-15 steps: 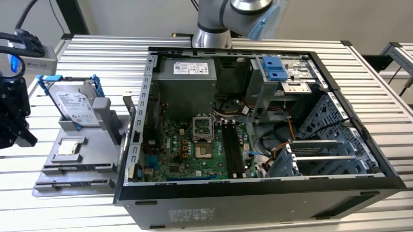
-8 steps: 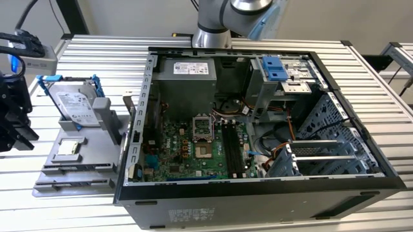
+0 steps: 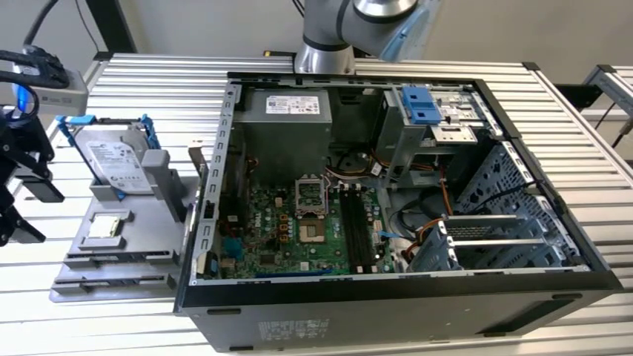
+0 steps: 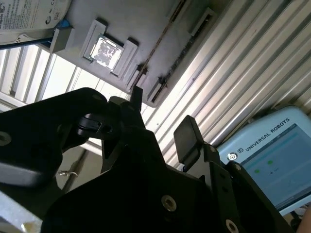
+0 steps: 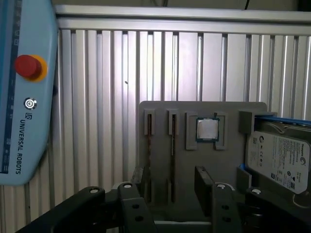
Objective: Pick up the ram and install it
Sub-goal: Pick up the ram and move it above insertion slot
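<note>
Standing on its long edge in a narrow slot of a grey holder (image 5: 228, 160), the ram (image 5: 148, 160) shows us just a thin reddish-brown line in the first wrist view, so we cannot make out its chips, label or contacts. We count two such narrow slots (image 5: 172, 141) side by side on the holder. The second one carries a similar thin dark strip, and we cannot tell what that strip is. Beside the slots, one square processor (image 5: 207, 129) sits in its own recess, and one hard drive (image 5: 279, 155) with a blue frame leans at the holder's far end. One pale-blue pendant (image 5: 24, 97) with a red button lies on the ribbed metal table (image 5: 112, 73) near the holder. In the exterior view, one open computer case (image 3: 554, 297) lies to the exterior view's right of the holder (image 3: 118, 252). The long black memory slots (image 3: 356, 222) on its board have nothing in them. We see one gripper (image 5: 170, 177) with two black fingers (image 5: 204, 184), hanging above the holder at the near end of the two narrow slots. Its jaws stand well apart with nothing between them and touch nothing. In the exterior view the gripper (image 3: 30, 211) sits at the exterior view's left edge, above the table beside the holder, well apart from the arm base (image 3: 327, 44) behind the case.
</note>
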Available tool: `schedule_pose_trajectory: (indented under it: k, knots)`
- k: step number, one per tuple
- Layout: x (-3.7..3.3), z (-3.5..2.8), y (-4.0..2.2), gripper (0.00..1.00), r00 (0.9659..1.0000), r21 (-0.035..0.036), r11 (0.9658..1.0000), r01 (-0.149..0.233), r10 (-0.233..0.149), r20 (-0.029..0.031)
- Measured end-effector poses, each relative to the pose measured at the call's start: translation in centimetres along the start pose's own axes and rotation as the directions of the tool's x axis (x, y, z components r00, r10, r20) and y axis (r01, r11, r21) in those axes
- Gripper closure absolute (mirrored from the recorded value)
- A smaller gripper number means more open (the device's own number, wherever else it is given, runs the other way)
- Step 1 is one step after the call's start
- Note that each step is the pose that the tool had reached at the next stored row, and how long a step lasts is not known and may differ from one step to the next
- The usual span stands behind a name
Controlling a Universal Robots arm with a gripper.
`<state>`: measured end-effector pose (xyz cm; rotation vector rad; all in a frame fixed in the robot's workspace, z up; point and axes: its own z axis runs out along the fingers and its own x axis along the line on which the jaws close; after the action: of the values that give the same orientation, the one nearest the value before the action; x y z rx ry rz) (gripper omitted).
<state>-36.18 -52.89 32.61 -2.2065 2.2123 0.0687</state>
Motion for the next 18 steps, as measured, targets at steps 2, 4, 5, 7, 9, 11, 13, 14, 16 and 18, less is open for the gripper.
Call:
schedule_pose_trajectory:
  k: [2,4,5,7,9,11,13,14,16,18]
  knots:
    - [0.00,0.04,-0.01,0.00,1.0000,0.0000,1.0000,0.000,0.000,0.0001]
    - [0.02,0.32,-0.02,0.00,1.0000,0.0000,1.0000,0.000,0.000,-0.0008]
    - [0.02,0.48,-0.03,0.00,1.0000,0.0000,1.0000,0.000,0.000,-0.0014]
    - [0.03,0.85,-0.04,0.00,1.0000,-0.0001,1.0000,0.000,0.000,-0.0020]
    - [0.04,1.22,-0.05,0.00,1.0000,-0.0001,1.0000,0.000,0.000,-0.0021]
    - [0.05,1.34,-0.05,0.00,1.0000,-0.0002,1.0000,0.000,0.000,-0.0023]
    - [0.04,1.35,-0.05,0.00,1.0000,-0.0002,1.0000,0.000,0.000,-0.0025]
    - [0.04,1.37,-0.06,0.00,1.0000,0.0000,1.0000,0.000,0.000,-0.0026]
    - [0.04,1.48,-0.11,0.00,1.0000,0.0001,1.0000,0.004,-0.004,-0.0026]
    - [0.05,1.70,-0.22,0.00,0.9999,0.0019,0.9999,0.011,-0.011,-0.0027]
